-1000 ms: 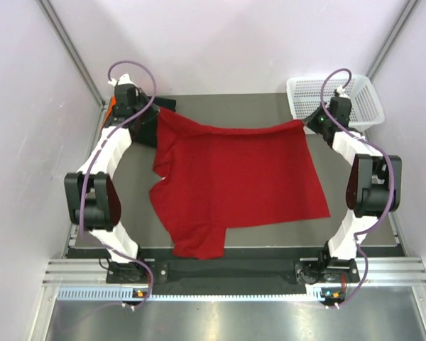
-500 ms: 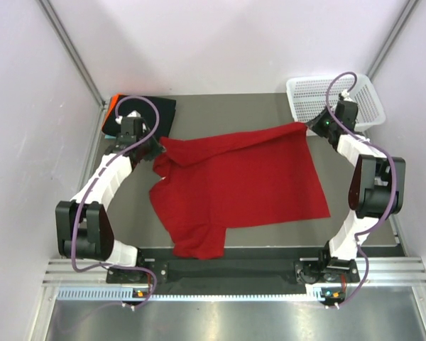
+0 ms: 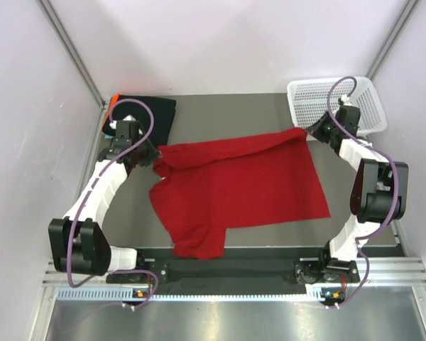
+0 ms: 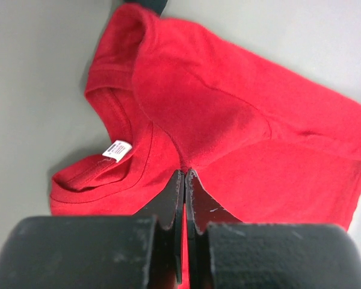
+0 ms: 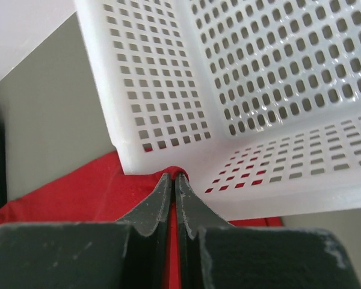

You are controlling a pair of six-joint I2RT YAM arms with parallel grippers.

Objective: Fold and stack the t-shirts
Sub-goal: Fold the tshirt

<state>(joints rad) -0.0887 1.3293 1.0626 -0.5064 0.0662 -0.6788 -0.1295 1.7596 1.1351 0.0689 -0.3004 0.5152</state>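
Grey surface (image 3: pixel 220 117) between pale panels fills the overhead view, and the red t-shirt (image 3: pixel 248 188) lies across its middle with its far edge bunched. We see the left pincer (image 3: pixel 155 158) at the shirt's far left corner and the right pincer (image 3: pixel 307 132) at its far right corner, just beside the white basket (image 3: pixel 319 89). A folded black t-shirt (image 3: pixel 153 114) sits at the far left.

From the left wrist, the pincer (image 4: pixel 185 177) is pressed closed with a fold of red t-shirt (image 4: pixel 228 120) caught at its tips, near the collar's white label (image 4: pixel 118 149).

From the right wrist, the pincer (image 5: pixel 173 177) is likewise closed on the red t-shirt (image 5: pixel 78 195), right under the basket (image 5: pixel 259 72) corner.

We judge the step to be folding the far edge toward the arms. To do it well we would lift the right corner clear of the basket, move both arms evenly and hold the edge taut so the fold lands straight.
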